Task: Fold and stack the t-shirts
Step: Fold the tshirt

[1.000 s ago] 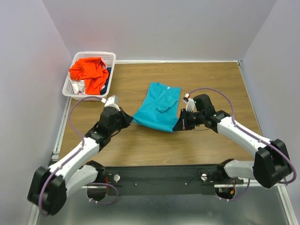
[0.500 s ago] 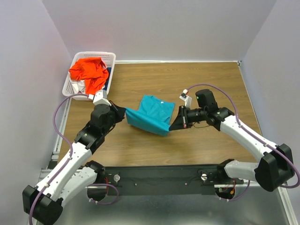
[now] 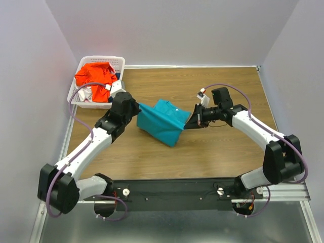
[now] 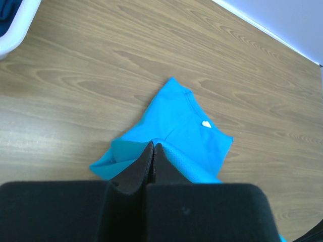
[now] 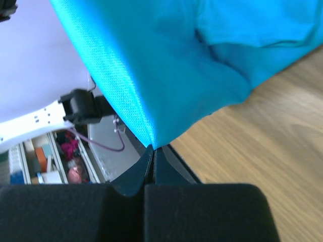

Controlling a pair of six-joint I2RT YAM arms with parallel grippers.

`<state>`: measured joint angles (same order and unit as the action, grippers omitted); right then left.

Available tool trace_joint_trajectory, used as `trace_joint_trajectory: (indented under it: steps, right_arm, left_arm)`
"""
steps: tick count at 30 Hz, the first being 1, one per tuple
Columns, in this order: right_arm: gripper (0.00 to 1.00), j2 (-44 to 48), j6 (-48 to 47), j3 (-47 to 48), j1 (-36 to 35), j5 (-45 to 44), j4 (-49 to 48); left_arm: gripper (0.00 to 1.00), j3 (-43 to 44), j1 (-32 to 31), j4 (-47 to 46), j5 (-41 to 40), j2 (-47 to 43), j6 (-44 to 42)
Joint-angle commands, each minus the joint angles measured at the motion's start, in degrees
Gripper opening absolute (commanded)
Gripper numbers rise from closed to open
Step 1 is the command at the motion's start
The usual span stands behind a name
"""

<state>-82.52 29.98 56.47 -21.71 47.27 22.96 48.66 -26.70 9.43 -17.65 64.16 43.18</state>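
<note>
A teal-blue t-shirt (image 3: 162,121) hangs stretched between both arms over the middle of the table, its lower fold sagging toward the wood. My left gripper (image 3: 136,107) is shut on its left corner; the left wrist view shows the cloth (image 4: 186,131) pinched at the tips (image 4: 153,146). My right gripper (image 3: 191,123) is shut on the right corner, with the fabric (image 5: 166,55) filling the right wrist view above its tips (image 5: 153,147). An orange-red t-shirt (image 3: 95,76) lies heaped in the basket with white and dark blue cloth under it.
The white lattice basket (image 3: 119,62) stands at the table's back left corner, just behind my left arm. Walls close in the table on the left, back and right. A metal rail runs along the near edge.
Both grippers have lifted and carried the teal t-shirt's near edge away from the arm bases, toward the back of the table. The shirt is now folded over itself and more bunched.
</note>
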Motion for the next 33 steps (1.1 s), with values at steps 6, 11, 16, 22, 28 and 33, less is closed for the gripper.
trace_joint_trajectory:
  steps: [6,11,16,22,28,33]
  right_arm:
    - [0.01,-7.82,-2.03,5.49,5.8,-0.15,-0.9]
    - [0.01,-12.57,-2.55,8.21,8.7,-1.21,-1.86]
    - [0.01,-18.1,-2.99,11.55,11.42,-3.14,-2.74]
    - [0.01,-25.94,-2.03,18.58,12.66,-3.85,-3.54]
    - [0.01,-34.19,-1.33,24.81,13.89,-5.6,-3.89]
    - [0.01,-39.2,-0.54,30.26,15.12,-7.89,-3.89]
  left_arm:
    - [0.0,11.43,3.14,-4.6,-3.36,15.53,-4.5]
    - [0.0,17.77,3.58,-4.69,-2.3,23.37,-6.7]
    - [0.0,25.06,3.85,-4.51,-0.55,32.07,-7.84]
    - [0.0,35.35,3.93,-2.93,2.44,43.49,-8.99]
    - [0.0,46.32,4.11,0.41,3.85,54.29,-10.22]
    - [0.0,53.37,4.37,1.73,6.13,60.63,-10.75]
